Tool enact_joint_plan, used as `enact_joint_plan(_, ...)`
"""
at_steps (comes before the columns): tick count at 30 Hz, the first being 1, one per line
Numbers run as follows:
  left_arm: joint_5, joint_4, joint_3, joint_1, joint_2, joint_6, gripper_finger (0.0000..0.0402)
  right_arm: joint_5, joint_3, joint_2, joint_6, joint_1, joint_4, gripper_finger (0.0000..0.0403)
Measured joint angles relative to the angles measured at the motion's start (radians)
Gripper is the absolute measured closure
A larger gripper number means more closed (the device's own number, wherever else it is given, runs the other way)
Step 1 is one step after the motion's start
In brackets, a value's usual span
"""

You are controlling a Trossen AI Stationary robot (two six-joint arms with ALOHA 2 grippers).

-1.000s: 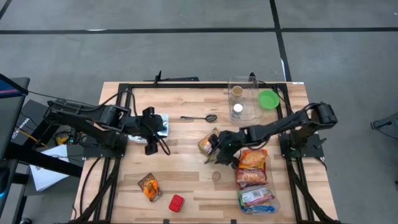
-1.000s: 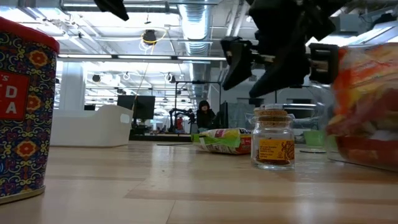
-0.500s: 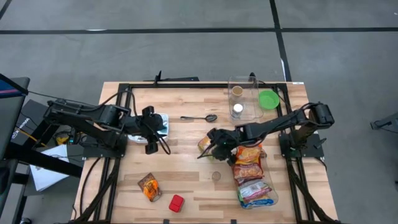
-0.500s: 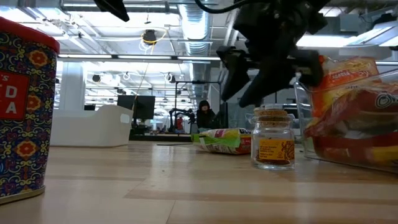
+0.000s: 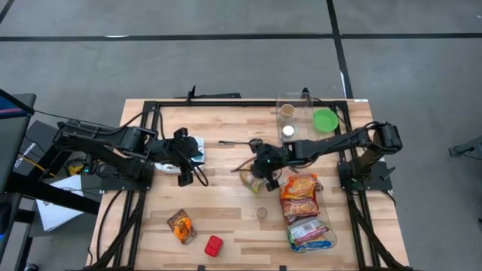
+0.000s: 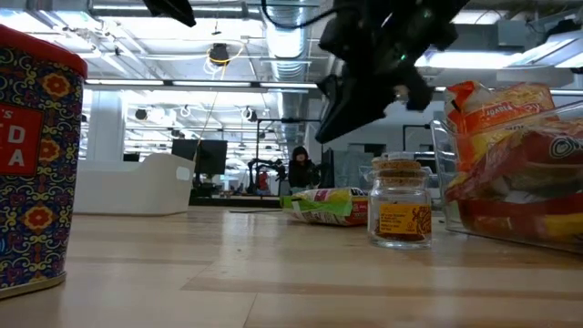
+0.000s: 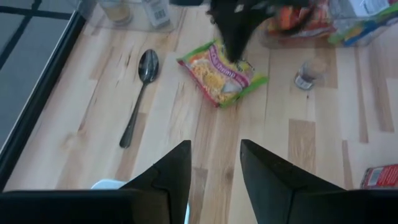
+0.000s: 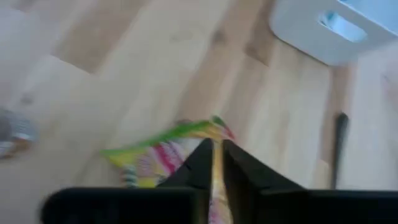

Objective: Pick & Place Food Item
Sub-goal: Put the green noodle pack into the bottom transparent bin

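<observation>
A green and yellow noodle packet (image 5: pixel 250 181) lies flat on the wooden table near its middle; it also shows in the left wrist view (image 7: pixel 221 73) and the low view (image 6: pixel 323 205). My right gripper (image 5: pixel 258 167) hangs just above the packet, fingers together and pointing down (image 6: pixel 326 128). In its own wrist view only a thin slit shows between them (image 8: pixel 216 155), with the packet (image 8: pixel 161 152) beyond. My left gripper (image 7: pixel 216 155) waits open at the table's left, over a white tub (image 5: pixel 197 144).
A spoon (image 5: pixel 241 142) lies beyond the packet, a small jar (image 5: pixel 261 213) nearer. A clear bin (image 5: pixel 331 239) of food packets stands at the near right, and a clear box (image 5: pixel 305 113) with jars and a green lid (image 5: pixel 325 120) at the far right. An orange packet (image 5: pixel 181 226) and a red tin (image 5: pixel 214 245) lie near left.
My right gripper has moved from beside the clear bin toward the table's left and far edge, ending above the noodle packet. Its fingers, apart a second ago, have shut. The packet has stayed flat on the table.
</observation>
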Motion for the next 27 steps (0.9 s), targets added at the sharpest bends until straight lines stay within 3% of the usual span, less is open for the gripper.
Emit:
enact_joint_plan(7,0.000,0.026,0.000,0.000,0.000,-0.024,0.0271,0.006,-0.004,0.069,0.001,-0.080,-0.019,0.0400)
enact_joint_plan(15,0.000,0.038,0.000,0.000,0.000,-0.062,0.0271,0.022,-0.014,0.123,-0.050,-0.060,-0.053,0.0402)
enact_joint_plan(27,-0.016,0.043,0.000,0.000,0.000,-0.077,0.0271,0.058,-0.212,-0.054,-0.049,-0.015,-0.020,0.0403)
